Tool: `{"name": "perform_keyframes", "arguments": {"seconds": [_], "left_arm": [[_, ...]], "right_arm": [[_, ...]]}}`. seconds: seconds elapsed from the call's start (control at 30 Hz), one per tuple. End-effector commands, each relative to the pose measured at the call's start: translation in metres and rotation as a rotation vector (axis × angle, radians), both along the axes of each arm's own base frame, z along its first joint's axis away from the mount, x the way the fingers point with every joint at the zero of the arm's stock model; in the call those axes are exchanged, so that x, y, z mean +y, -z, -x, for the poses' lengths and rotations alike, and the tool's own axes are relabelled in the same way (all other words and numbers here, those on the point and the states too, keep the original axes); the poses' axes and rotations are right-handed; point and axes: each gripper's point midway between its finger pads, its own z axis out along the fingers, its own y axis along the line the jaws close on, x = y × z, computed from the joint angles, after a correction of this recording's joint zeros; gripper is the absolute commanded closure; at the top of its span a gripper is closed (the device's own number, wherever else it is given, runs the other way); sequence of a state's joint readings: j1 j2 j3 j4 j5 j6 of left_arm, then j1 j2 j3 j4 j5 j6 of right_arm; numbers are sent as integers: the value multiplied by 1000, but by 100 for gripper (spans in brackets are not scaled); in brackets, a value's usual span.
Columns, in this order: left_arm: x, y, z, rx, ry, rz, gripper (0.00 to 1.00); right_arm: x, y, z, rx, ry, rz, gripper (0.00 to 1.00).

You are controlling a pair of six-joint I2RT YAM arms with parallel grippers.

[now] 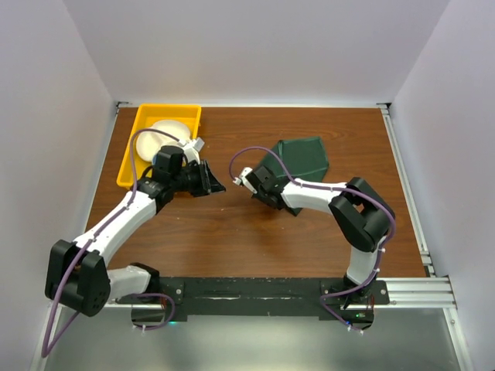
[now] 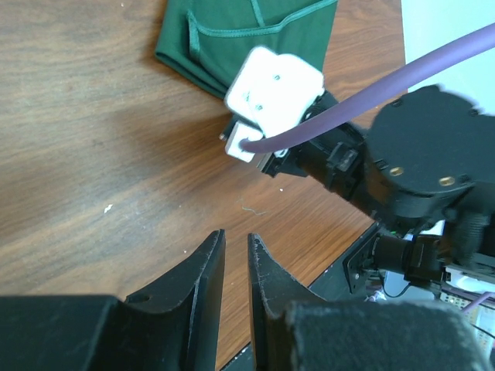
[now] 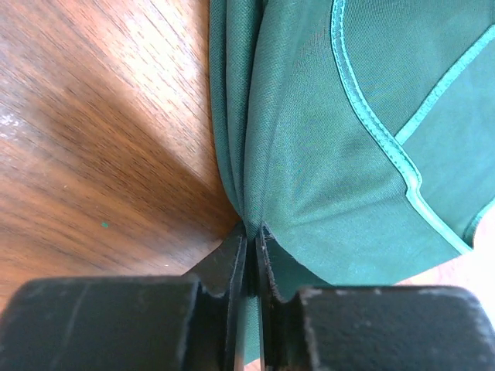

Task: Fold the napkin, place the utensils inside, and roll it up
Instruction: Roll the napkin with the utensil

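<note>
At the napkin [image 1: 300, 157] edge, right fingers [image 3: 229, 267] pinching it, left fingers [image 2: 206, 270] slightly apart over wood [image 2: 93, 154]

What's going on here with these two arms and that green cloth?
The right gripper pinches an edge of the dark green napkin, which lies rumpled on the wooden table. The left gripper hovers nearby, empty, jaws barely apart. The folding looks barely begun.

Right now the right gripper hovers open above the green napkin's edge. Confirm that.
Wrong: the right gripper is not hovering open; its jaws are shut on the edge of the green napkin, cloth bunched between them. The right wrist view shows it.
</note>
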State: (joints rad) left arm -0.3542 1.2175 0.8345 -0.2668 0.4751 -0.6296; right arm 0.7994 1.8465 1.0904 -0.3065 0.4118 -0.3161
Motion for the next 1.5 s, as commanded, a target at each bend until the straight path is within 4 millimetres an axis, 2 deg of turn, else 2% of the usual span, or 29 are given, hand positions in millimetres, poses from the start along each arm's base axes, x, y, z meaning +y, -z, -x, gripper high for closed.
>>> {"name": "perform_keyframes", "arguments": {"seconds": [0.0,0.17,0.27,0.37,0.5,0.53,0.6,0.63,0.7,0.73,0.8,0.83,1.03,1.2,1.37,1.47], "left_arm": [[-8,4,-4,17,10,63,77],[-17,18,-6,79,26,99,76],[-25,24,-8,119,30,139,76],[-34,27,-12,158,28,174,75],[-51,28,-22,184,16,193,72],[-59,25,-23,185,19,202,70],[-67,34,-28,242,-26,206,69],[-73,36,-28,259,-33,205,66],[-76,57,-30,354,-114,178,60],[-78,62,-39,369,-149,166,57],[-80,75,-37,452,-201,133,53],[-83,77,-46,458,-232,122,47],[-92,97,-61,587,-365,113,35],[-92,111,-72,602,-414,95,32],[-93,137,-74,658,-475,98,31],[-95,144,-78,669,-503,110,31]], "right_arm": [[12,14,16,142,-14,-72,97],[24,10,23,286,-34,-198,100],[18,8,19,334,-24,-219,100],[22,11,23,454,-32,-296,100],[23,6,16,537,2,-462,100],[30,3,19,581,-3,-533,100],[30,5,17,628,11,-595,100],[34,3,17,649,14,-622,100],[37,7,17,684,29,-656,100],[43,4,18,709,24,-700,100],[43,7,17,739,59,-740,100],[44,6,17,753,58,-757,100],[40,8,13,750,85,-763,100],[36,4,8,745,101,-787,100],[37,2,8,747,102,-806,100],[37,1,8,746,101,-807,100]]}}
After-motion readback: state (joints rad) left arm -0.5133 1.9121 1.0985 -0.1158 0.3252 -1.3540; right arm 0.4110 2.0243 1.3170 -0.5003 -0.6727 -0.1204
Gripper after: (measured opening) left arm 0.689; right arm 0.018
